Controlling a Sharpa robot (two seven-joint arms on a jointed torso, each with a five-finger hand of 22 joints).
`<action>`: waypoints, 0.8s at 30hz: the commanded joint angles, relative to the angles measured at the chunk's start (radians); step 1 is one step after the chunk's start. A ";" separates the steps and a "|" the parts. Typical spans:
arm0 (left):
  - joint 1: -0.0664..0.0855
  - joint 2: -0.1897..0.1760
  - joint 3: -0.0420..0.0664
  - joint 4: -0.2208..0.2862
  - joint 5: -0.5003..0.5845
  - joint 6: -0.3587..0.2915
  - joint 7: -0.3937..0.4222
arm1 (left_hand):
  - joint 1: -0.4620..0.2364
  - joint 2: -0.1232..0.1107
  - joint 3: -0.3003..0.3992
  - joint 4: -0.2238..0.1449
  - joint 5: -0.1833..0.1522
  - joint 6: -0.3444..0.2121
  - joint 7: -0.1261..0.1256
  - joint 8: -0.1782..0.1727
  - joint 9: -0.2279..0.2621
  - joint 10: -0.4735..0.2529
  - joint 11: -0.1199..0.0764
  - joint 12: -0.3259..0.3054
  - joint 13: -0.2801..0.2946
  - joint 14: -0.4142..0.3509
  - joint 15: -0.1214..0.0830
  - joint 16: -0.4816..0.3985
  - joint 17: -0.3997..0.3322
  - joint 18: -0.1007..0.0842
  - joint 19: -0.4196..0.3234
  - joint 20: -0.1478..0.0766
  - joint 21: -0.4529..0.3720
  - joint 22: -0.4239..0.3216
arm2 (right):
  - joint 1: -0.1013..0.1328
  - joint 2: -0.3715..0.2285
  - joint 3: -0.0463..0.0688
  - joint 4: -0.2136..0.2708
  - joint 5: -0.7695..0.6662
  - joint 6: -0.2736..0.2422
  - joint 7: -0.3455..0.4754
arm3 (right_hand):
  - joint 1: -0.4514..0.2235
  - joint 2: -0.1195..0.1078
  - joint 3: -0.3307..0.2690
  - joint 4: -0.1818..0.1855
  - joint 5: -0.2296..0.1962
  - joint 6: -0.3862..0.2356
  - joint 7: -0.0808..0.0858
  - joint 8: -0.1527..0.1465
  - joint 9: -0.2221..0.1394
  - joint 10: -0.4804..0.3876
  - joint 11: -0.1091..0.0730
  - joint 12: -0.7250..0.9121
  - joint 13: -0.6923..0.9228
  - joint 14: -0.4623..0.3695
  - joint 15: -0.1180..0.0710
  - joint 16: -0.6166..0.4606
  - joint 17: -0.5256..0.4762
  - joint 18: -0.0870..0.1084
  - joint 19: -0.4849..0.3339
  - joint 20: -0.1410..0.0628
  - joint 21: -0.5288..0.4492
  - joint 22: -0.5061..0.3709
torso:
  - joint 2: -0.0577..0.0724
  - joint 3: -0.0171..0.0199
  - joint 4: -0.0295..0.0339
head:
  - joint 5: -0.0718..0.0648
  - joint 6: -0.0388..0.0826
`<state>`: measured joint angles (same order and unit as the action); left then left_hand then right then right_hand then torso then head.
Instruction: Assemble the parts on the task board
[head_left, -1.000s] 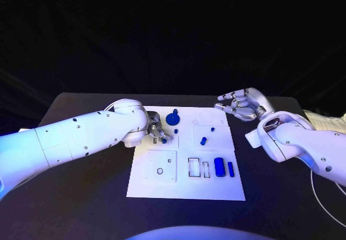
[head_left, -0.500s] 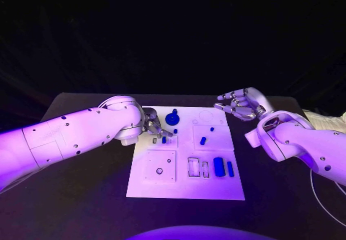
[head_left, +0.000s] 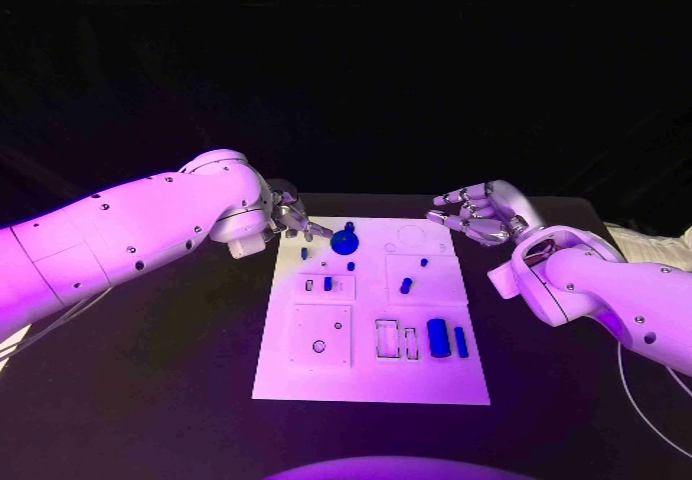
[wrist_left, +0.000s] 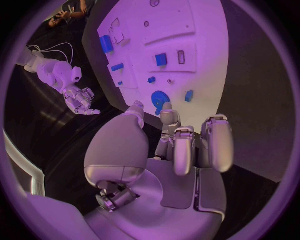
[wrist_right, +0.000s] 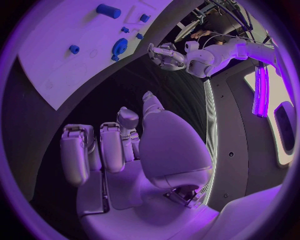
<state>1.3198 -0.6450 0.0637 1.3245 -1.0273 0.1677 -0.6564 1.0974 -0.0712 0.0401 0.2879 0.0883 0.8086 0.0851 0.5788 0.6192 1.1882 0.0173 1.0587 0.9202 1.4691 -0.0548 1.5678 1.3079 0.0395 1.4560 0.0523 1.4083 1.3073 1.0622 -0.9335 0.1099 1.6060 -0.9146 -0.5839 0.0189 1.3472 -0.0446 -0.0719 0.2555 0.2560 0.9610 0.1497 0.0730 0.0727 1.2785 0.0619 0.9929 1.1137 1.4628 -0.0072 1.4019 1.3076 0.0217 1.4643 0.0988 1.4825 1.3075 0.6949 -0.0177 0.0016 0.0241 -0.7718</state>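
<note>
Head view: my left hand (head_left: 293, 218) hovers at the white board's (head_left: 372, 375) far left corner, fingers apart, holding nothing. Blue parts (head_left: 437, 336) lie on the board, mid-worktop (head_left: 173, 400). My right hand (head_left: 476, 212) hovers at its far right corner, fingers loosely curled, empty.

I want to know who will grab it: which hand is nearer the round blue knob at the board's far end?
Left. The left hand hovers just beside the round blue knob; the right hand is off the white board's opposite far corner.
</note>
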 joint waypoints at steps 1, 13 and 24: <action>0.006 0.032 0.000 -0.059 -0.001 0.071 0.016 | 0.020 0.006 -0.007 0.000 0.005 0.008 0.005 -0.005 -0.006 -0.008 -0.001 -0.006 -0.005 0.102 0.007 0.003 0.263 0.014 0.000 0.008 -0.006 0.084 | -0.001 0.004 0.000 -0.001 0.000 0.014 0.006 | -0.011 -0.003 -0.005 0.001 0.005 0.003 0.001 -0.005 -0.001 -0.002 0.001 -0.003 0.000 0.057 -0.006 -0.006 0.026 0.016 0.008 -0.004 -0.005 0.112 | 0.002 -0.0017 0.0002 | 0.005 0.002; 0.008 0.141 -0.029 -0.265 -0.101 0.163 0.050 | 0.045 0.024 -0.025 0.002 0.004 0.032 0.000 -0.001 -0.019 0.007 -0.005 0.014 0.009 0.102 0.005 0.003 0.263 0.011 0.007 0.009 0.001 0.094 | -0.001 0.013 0.000 -0.005 0.000 0.016 0.006 | -0.009 0.000 -0.005 0.000 0.007 0.003 0.001 -0.005 -0.001 -0.002 0.001 -0.002 0.000 0.057 -0.006 -0.006 0.025 0.016 0.008 -0.004 -0.005 0.111 | 0.005 -0.0038 -0.0025 | 0.016 0.001; 0.003 0.168 -0.041 -0.314 -0.110 0.189 0.046 | 0.044 0.038 -0.048 0.003 0.003 0.060 -0.010 0.015 -0.020 0.017 -0.012 0.026 0.016 0.102 -0.001 0.003 0.263 0.010 0.011 0.004 0.004 0.100 | -0.001 0.016 0.000 -0.007 0.000 0.018 0.006 | -0.005 0.004 -0.005 -0.001 0.010 0.003 0.000 -0.005 -0.001 -0.001 0.000 -0.001 0.001 0.057 -0.006 -0.006 0.026 0.016 0.009 -0.004 -0.005 0.111 | 0.002 -0.0015 -0.0012 | 0.022 -0.005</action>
<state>1.3225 -0.4807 0.0229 1.0126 -1.1194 0.3193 -0.6217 1.1437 -0.0432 -0.0027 0.2921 0.0882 0.8593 0.0746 0.5915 0.5985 1.1990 0.0069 1.0804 0.9364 1.4659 -0.0517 1.5678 1.3077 0.0396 1.4596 0.0557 1.4062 1.3073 1.0621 -0.9188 0.1095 1.5988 -0.9114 -0.5801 0.0189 1.3476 -0.0450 -0.0717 0.2553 0.2614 0.9610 0.1497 0.0730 0.0727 1.2785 0.0619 0.9929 1.1138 1.4628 -0.0072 1.4019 1.3074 0.0217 1.4643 0.0988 1.4825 1.3073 0.6981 -0.0203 -0.0004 0.0444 -0.7756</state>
